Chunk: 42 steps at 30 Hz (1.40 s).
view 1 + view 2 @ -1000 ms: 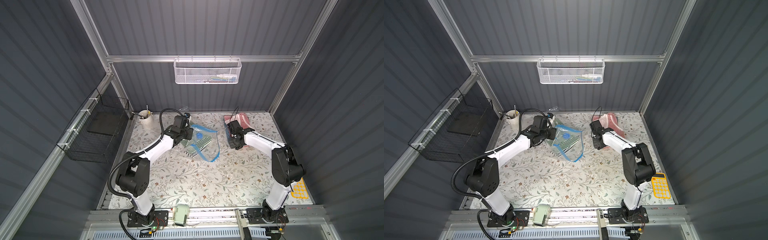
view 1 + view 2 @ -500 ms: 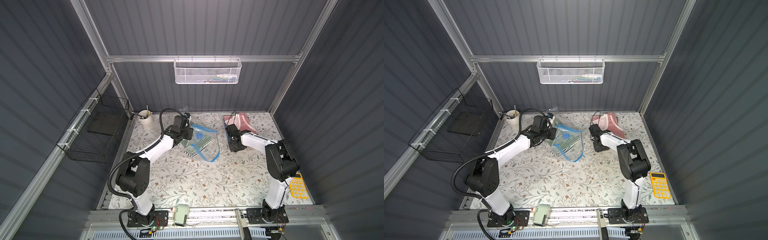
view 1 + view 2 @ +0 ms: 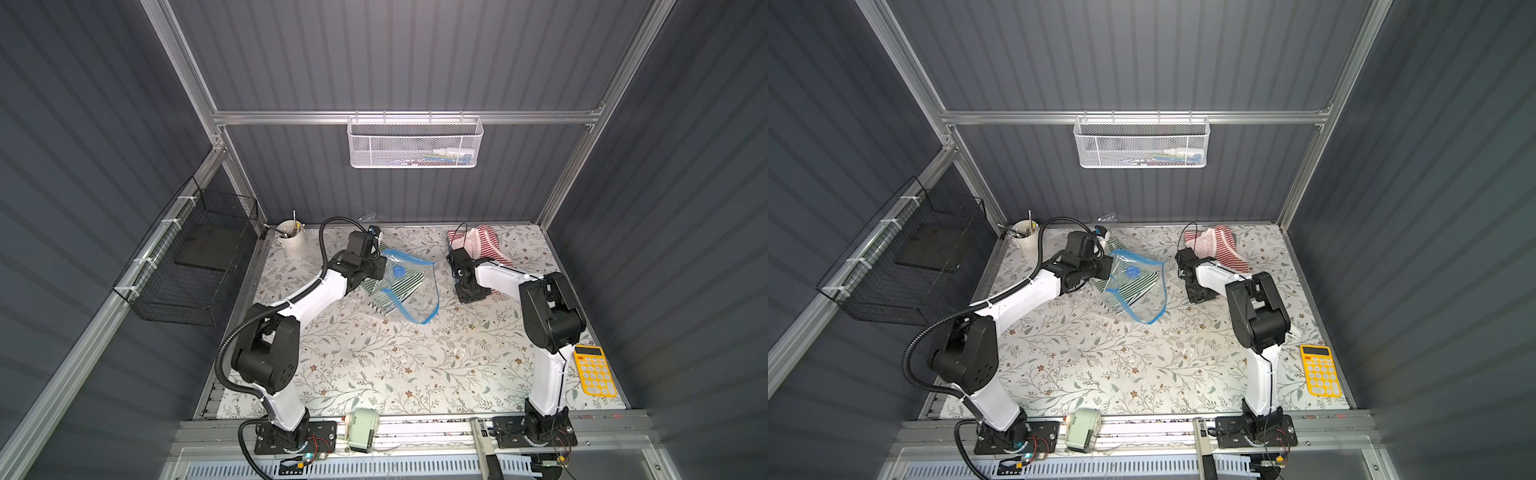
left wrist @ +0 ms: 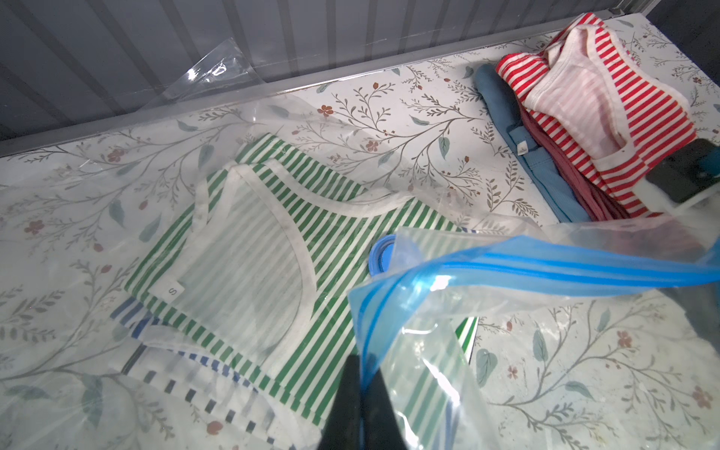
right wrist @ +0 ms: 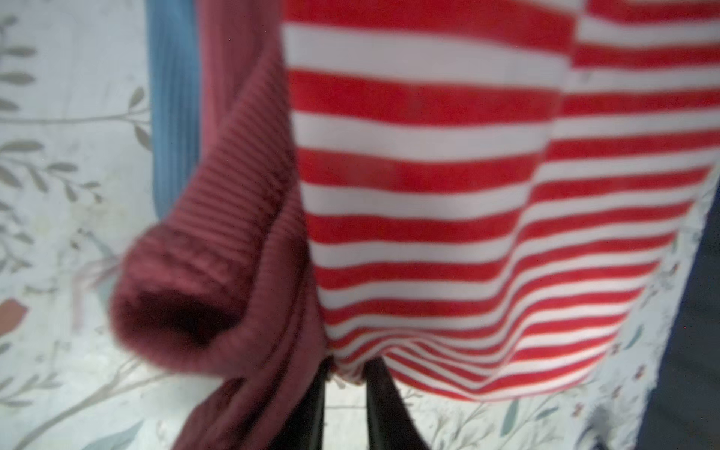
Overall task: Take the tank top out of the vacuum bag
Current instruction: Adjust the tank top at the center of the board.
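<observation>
Left gripper (image 4: pixel 362 370) clamped on the blue zip edge of the vacuum bag (image 3: pixel 415 307); green-striped tank top (image 4: pixel 249 249) lies inside it, mid-table; right gripper (image 5: pixel 348 380) closed at the hem of a red-striped top (image 5: pixel 428 175), perhaps not gripping it

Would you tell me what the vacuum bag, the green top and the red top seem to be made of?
Vacuum bag: thin clear plastic film, glossy; it crinkles and glares. Green top: soft matte knit, probably cotton; stripes, white binding, limp folds. Red top: seemingly the same knit; it drapes in soft waves.
</observation>
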Motion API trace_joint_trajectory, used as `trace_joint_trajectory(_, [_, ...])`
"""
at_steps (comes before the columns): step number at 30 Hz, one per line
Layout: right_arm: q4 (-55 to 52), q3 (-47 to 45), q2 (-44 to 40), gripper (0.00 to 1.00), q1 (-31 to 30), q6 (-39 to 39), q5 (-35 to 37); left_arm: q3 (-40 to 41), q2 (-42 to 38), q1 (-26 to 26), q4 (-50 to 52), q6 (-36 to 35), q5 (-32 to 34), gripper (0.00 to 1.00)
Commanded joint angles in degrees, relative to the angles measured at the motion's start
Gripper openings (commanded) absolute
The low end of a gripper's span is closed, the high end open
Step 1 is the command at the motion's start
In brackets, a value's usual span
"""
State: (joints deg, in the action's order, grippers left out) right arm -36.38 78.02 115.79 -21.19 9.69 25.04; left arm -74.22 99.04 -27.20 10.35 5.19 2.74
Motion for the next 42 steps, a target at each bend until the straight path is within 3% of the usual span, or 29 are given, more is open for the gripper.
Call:
trace_joint_trajectory(1, [-1.72,1.09,0.42,0.0,0.68,-0.1,-0.01,-1.77,1.08,-0.31,1.79,0.08,-0.68,0.0])
trace_joint_trajectory(22, [-7.24,4.26,-6.89,0.0,0.63,-1.25,-1.13,-1.88,0.81,-0.31,1.9,0.09,-0.81,0.0])
trace_joint_trajectory(31, [-8.36,9.52,-8.1,0.0,-0.54,-1.23,-8.81,-1.94,0.97,-0.3,1.95,-0.08,-0.46,0.0])
trace_joint_trajectory(42, [-5.68,4.84,-5.12,0.01,-1.78,-0.59,-13.55,-2.07,1.54,-0.4,1.99,0.02,-0.73,0.0])
